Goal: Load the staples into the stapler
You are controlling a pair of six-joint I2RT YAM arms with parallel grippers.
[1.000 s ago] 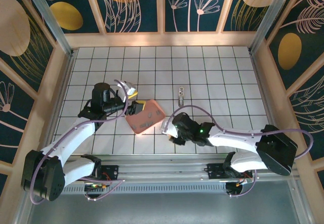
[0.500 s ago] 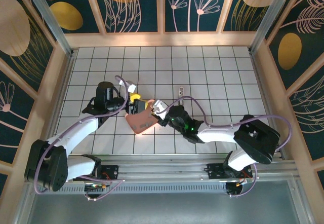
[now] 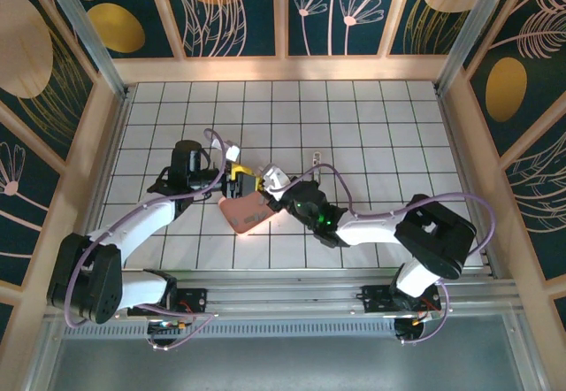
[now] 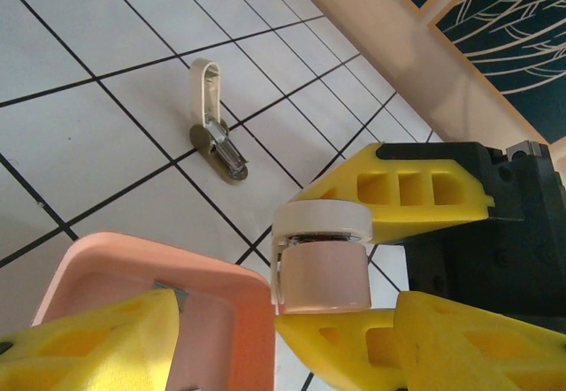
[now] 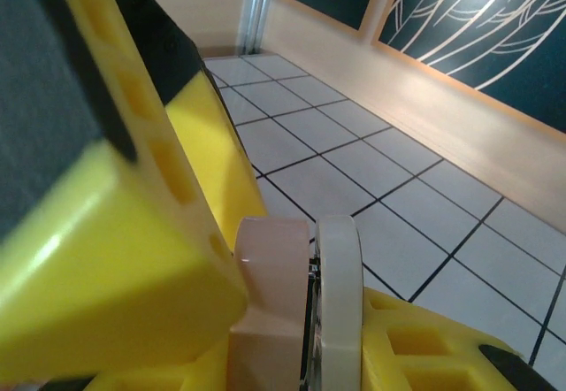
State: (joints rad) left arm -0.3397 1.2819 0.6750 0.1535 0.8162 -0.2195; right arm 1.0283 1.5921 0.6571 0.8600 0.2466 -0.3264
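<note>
One block (image 4: 325,276) pinched by right hand (image 3: 276,183) in the air.

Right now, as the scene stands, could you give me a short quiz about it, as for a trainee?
1. True or false: the right gripper is empty.
2. Fill in: the small grey strip lies in the ____ tray.
3. Where is the small white-and-metal item? A: inside the tray. B: on the tiled table, apart from the tray. C: in the right gripper.

Key: 1 false, it is shut on the pale pink-white block. 2 pink. 3 B.
</note>
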